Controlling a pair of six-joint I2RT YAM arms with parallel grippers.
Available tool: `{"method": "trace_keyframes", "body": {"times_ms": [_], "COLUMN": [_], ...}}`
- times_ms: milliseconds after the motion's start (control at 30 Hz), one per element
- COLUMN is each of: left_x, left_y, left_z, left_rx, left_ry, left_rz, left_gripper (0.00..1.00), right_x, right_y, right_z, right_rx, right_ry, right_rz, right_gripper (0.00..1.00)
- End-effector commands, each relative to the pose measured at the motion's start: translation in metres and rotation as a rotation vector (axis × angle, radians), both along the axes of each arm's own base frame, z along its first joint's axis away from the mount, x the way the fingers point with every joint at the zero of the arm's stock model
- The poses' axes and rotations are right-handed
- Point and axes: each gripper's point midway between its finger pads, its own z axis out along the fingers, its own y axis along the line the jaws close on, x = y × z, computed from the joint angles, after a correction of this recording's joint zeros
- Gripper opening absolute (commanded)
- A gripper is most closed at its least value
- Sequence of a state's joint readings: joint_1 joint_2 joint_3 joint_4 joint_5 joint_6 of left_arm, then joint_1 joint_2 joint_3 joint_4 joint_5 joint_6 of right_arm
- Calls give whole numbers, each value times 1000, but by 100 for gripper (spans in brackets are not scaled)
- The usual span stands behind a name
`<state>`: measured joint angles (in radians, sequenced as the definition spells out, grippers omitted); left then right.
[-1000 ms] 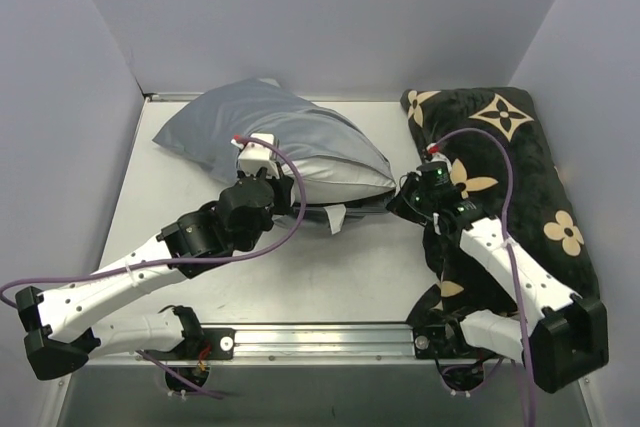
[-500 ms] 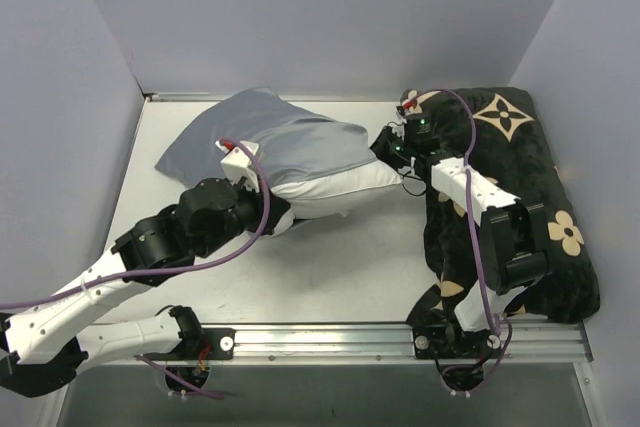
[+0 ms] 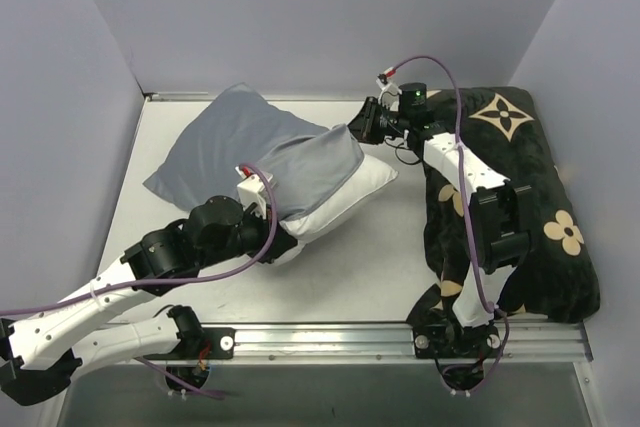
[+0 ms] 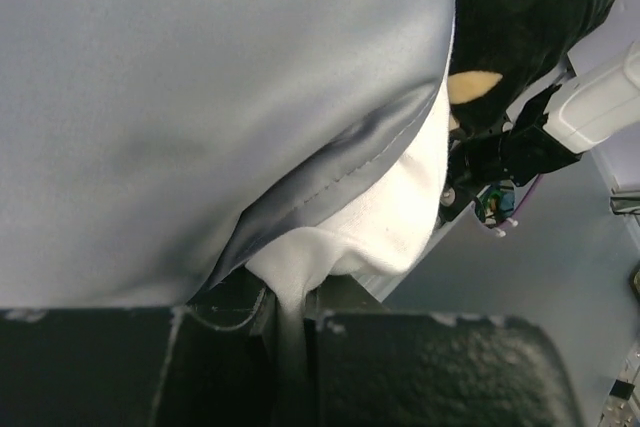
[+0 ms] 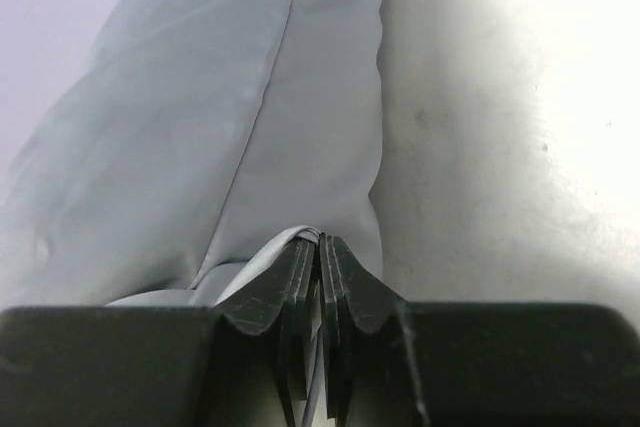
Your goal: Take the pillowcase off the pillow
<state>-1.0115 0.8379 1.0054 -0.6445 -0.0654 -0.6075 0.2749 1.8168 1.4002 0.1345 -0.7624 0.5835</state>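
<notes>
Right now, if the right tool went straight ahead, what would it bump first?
The grey pillowcase: the right tool is shut on its edge, and more of that cloth lies ahead, I think.

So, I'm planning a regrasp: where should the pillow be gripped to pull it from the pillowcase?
Pinch the pillow at its bare white corner poking out of the pillowcase mouth, from the near side. The rest is under grey fabric, and that corner bunches thin; the left gripper grips there.

we see a pale table (image 3: 370,257); on it lies the white pillow (image 3: 352,195), half inside its grey pillowcase (image 3: 235,147); a black flowered cushion (image 3: 535,182) lies along the right side.
</notes>
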Motion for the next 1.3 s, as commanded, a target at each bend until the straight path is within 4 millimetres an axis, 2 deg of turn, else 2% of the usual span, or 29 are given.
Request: {"method": "trace_keyframes", "body": {"times_ms": [0, 33, 100, 133, 200, 233, 300, 367, 433, 467, 500, 533, 567, 600, 633, 667, 700, 733, 833, 867, 933, 967, 1033, 1067, 1200, 1267], "left_x": [-36, -35, -34, -31, -28, -25, -19, -15, -12, -12, -11, -11, -7, -5, -5, -5, -4, -4, -3, -3, -2, -2, -2, -1, -2, -2], "left_y": [-17, -17, -17, -17, -18, -18, -18, -20, -25, -26, -26, -27, -26, -25, -25, -25, -26, -25, -27, -27, -28, -28, -29, -29, -30, -30], "left_z": [-1, -4, -9, -10, -8, -7, -6, -2, 2, 2, 1, 1, 1, 0, 0, 1, 1, 1, 4, 5, 8, 8, 12, 12, 15, 13], "left_rx": [-49, -41, -28, -23, -25, -24, -26, -39, -57, -56, -51, -52, -45, -39, -40, -43, -40, -39, -42, -43, -48, -46, -53, -53, -56, -52], "left_ry": [102, 104, 107, 103, 95, 87, 85, 76, 67, 66, 69, 68, 55, 54, 52, 49, 50, 49, 44, 41, 37, 36, 30, 31, 27, 27], "left_rz": [-168, -166, -158, -149, -136, -121, -85, -69, -67, -67, -67, -67, -51, -44, -43, -42, -42, -43, -45, -46, -45, -46, -48, -48, -56, -60], "left_gripper": [0, 0, 0, 0, 0, 0, 0, 0, 0, 0, 0, 0, 0, 0, 0, 0, 0, 0, 0, 0, 0, 0, 0, 0, 0, 0], "right_x": [36, 42, 51, 50, 44, 41, 33, 19, 8, -3, -18, -28, -42, -60, -68, -86, -97, -113, -137, -150, -167, -180, -191, -207, -225, -223], "right_y": [-5, -8, -12, -12, -14, -17, -32, -49, -58, -62, -61, -56, -55, -55, -52, -47, -50, -44, -40, -33, -26, -14, -10, 3, 16, 15], "right_z": [55, 54, 38, 31, 10, 4, -10, -21, -20, -2, -9, -4, 23, 9, 20, 40, 29, 48, 49, 61, 57, 53, 38, 33, 26, 30], "right_rx": [37, 15, -64, -109, -192, -212, -279, -337, -348, -334, -326, -303, -272, -281, -268, -257, -284, -264, -243, -210, -225, -242, -319, -332, -366, -370], "right_ry": [-235, -227, -181, -140, -108, -107, -85, -56, -63, -103, -91, -118, -190, -174, -222, -293, -289, -356, -399, -449, -493, -513, -545, -566, -621, -627], "right_rz": [-19, -55, -83, -85, -91, -97, -143, -181, -192, -198, -167, -145, -139, -123, -116, -95, -104, -90, -67, -31, 32, 90, 153, 220, 295, 269], "right_gripper": [9, 15, 17, 23, 34, 46, 54, 57, 59, 60, 60, 61, 62, 63, 65, 66, 66, 68, 69, 69, 71, 71, 73, 73, 77, 78]}}
